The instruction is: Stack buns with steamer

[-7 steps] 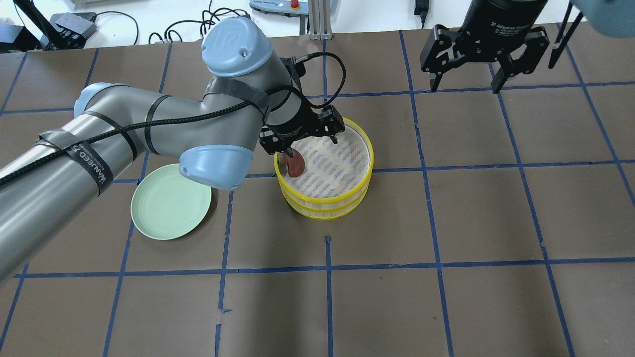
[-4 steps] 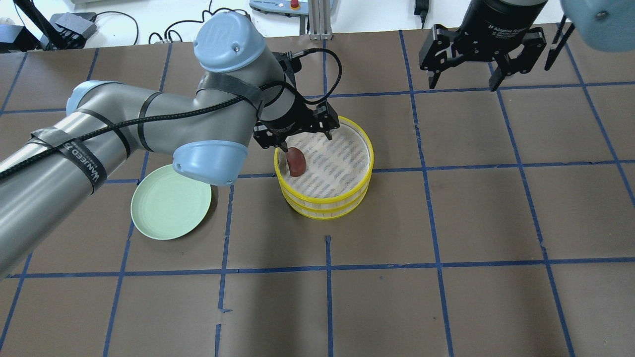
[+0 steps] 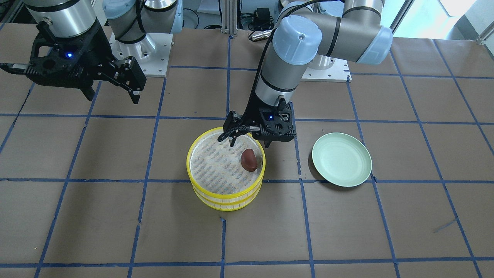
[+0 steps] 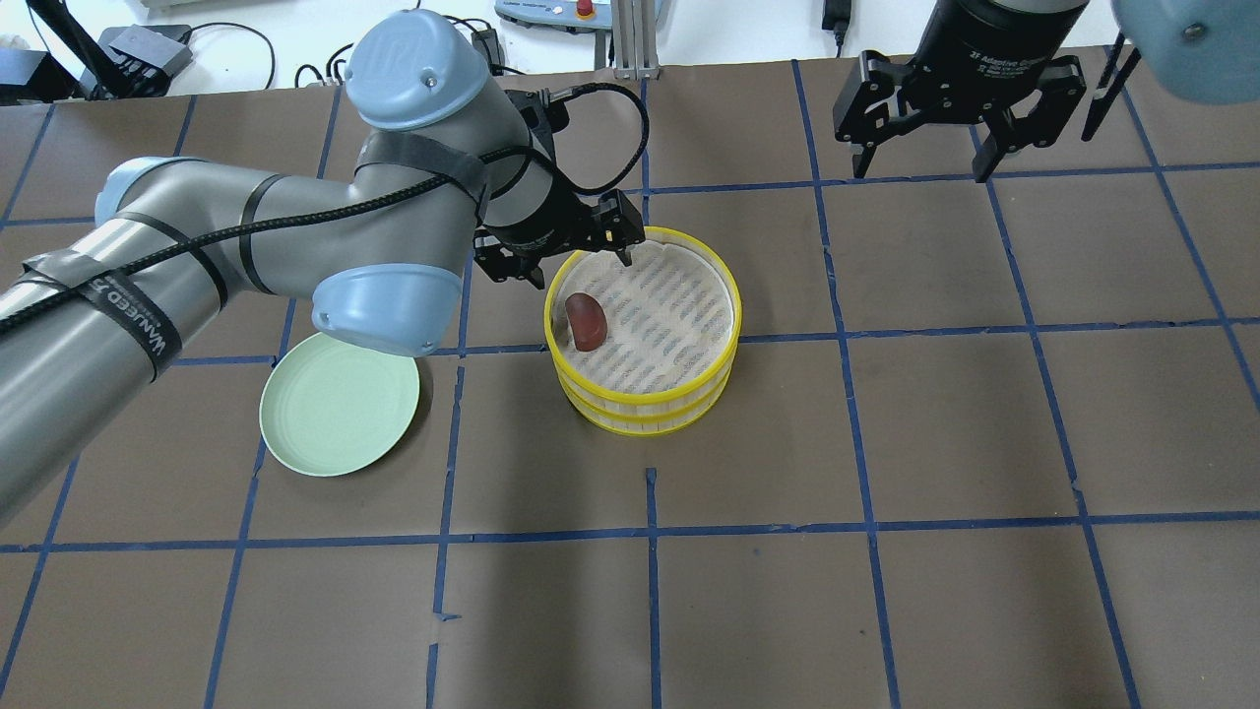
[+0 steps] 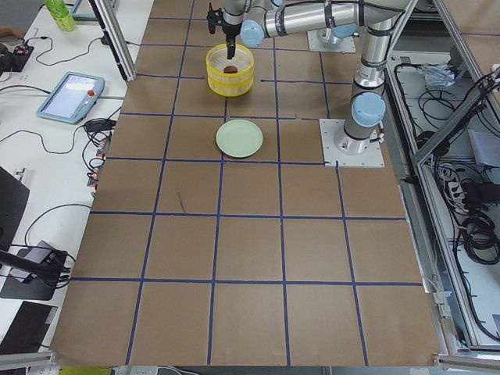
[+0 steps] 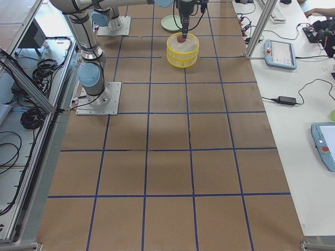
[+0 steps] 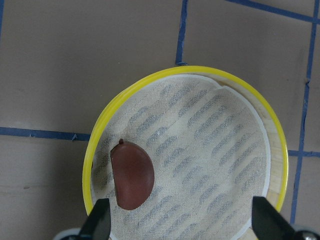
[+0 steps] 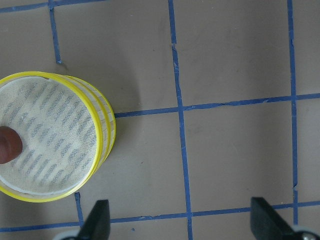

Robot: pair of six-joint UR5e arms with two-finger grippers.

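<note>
While left gripper (image 4: 581, 270) hangs wide open, empty, over upper-left rim of yellow round cloth-lined steamer (image 4: 640, 425) at centre of overhead view, dark reddish-brown oval bun (image 4: 587, 321) lies inside, near left wall. Judged: bun placed, retreat step. Next calls for finding white bun, unseen in any view. Upper right: right gripper (image 4: 920, 175) spread, idle.

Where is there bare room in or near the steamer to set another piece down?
In the overhead view, the steamer has bare liner right of the bun, which lies by its left rim. The green plate is bare too. It is crowded only at the steamer's far-left rim, under the open left gripper.
</note>
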